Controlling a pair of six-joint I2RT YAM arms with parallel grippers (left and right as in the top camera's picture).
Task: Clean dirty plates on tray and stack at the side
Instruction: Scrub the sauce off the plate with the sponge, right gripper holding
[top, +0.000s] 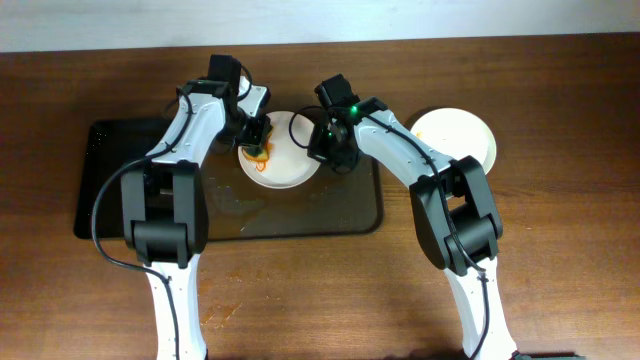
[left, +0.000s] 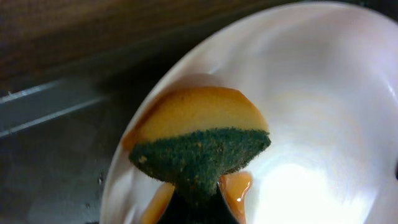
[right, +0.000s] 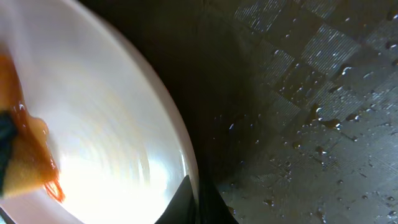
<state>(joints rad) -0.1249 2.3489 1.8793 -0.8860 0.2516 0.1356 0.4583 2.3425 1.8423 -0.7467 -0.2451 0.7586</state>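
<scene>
Overhead: sauced plate (top: 290, 168) lies on tray (top: 335, 212). Left gripper (top: 257, 138) clamps sponge (top: 259, 151) against the plate. Right gripper (top: 323, 150) is closed tight on plate rim. Second plate (top: 455, 135) sits on table (top: 560, 250), right of tray.

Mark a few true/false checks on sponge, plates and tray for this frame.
1. The sponge held in the left jaws touches the sauced plate. True.
2. The sauced plate sits on the bare table, off the tray. False: it lies on the tray.
3. A second plate lies on the table, to the right of the tray. True.
4. The sponge is blue all over. False: it is yellow with a green scouring face.
5. The sauced plate is wiped clean. False: orange sauce shows beside the sponge.
</scene>
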